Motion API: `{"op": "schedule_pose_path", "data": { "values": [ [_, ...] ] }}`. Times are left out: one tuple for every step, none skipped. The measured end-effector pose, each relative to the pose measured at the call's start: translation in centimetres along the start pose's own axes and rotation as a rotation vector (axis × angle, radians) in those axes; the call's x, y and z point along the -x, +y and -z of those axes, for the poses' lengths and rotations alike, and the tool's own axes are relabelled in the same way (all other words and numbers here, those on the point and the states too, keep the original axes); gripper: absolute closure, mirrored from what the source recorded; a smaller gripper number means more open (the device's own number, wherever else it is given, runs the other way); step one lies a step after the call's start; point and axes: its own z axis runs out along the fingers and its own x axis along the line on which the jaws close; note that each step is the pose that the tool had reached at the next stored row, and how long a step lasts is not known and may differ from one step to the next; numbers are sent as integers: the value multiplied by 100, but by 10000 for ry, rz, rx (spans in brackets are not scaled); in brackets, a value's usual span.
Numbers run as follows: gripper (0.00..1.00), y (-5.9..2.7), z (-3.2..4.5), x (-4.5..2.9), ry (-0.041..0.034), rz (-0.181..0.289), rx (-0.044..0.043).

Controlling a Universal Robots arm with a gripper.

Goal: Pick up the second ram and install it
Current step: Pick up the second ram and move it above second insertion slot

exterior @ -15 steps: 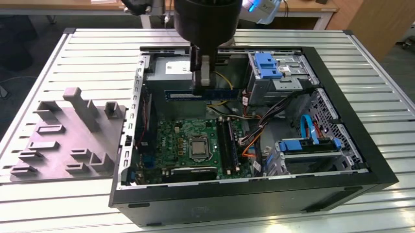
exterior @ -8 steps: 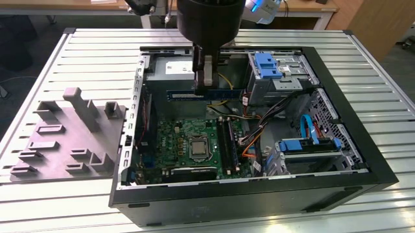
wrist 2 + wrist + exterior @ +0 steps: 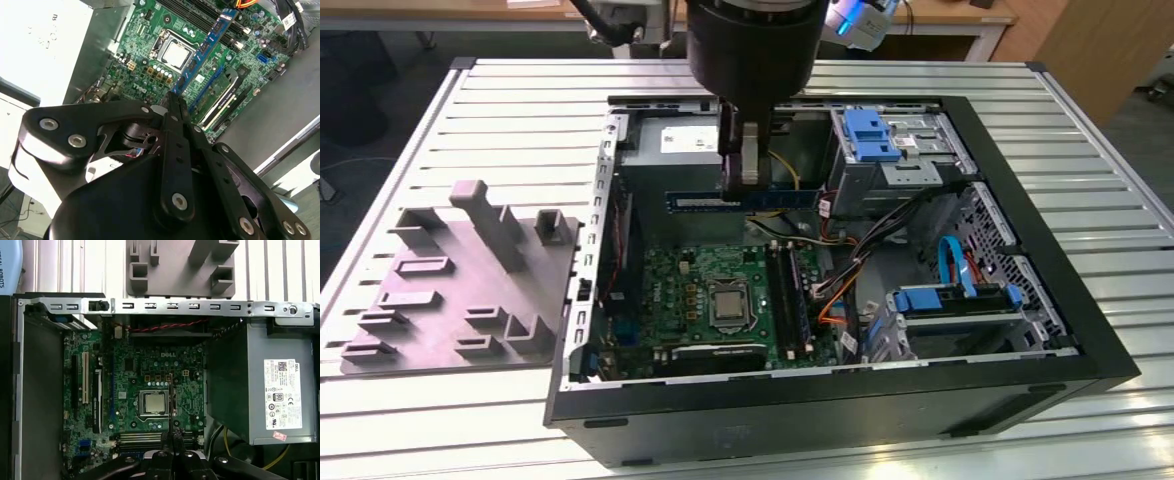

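The second ram (image 3: 790,198) is a long blue stick held level, up above the open computer case (image 3: 1067,330). My gripper (image 3: 744,186) is shut on its middle, and both ends stick out past the fingers. In the second wrist view the second ram (image 3: 206,46) runs away from the gripper (image 3: 173,98) over the green motherboard (image 3: 145,55), close to the black memory slots (image 3: 227,35). In the first wrist view the second ram (image 3: 170,395) appears edge-on above the gripper (image 3: 171,434), in line with the silver processor (image 3: 153,402).
A grey power-supply box (image 3: 670,142) fills one back corner of the case. A blue drive cage (image 3: 870,135) and loose cables (image 3: 847,270) sit toward the exterior view's right. A grey fixture block (image 3: 460,280) lies on the slatted table to the left. A green module (image 3: 218,92) sits in one slot.
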Motion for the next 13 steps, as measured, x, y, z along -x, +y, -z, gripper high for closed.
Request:
{"op": "schedule_pose_path", "data": {
  "values": [
    [88,-2,-18,-1,0,0,0],
    [88,-4,-38,-3,-2,1,0],
    [88,-5,-55,-4,-1,0,0],
    [88,-6,-73,-6,-1,1,0],
    [88,-7,-91,-7,-1,1,0],
    [88,-8,-109,-9,-1,1,0],
    [88,-9,-127,-10,-1,1,0],
    [88,-10,-145,-12,-2,1,-1],
    [88,-11,-161,-13,-1,1,0],
    [88,-12,-178,-14,-1,1,0],
    [88,-13,-193,-16,-1,1,0],
    [88,-14,-209,-17,-1,0,0],
    [88,-14,-224,-18,-1,1,0]
  ]
}}
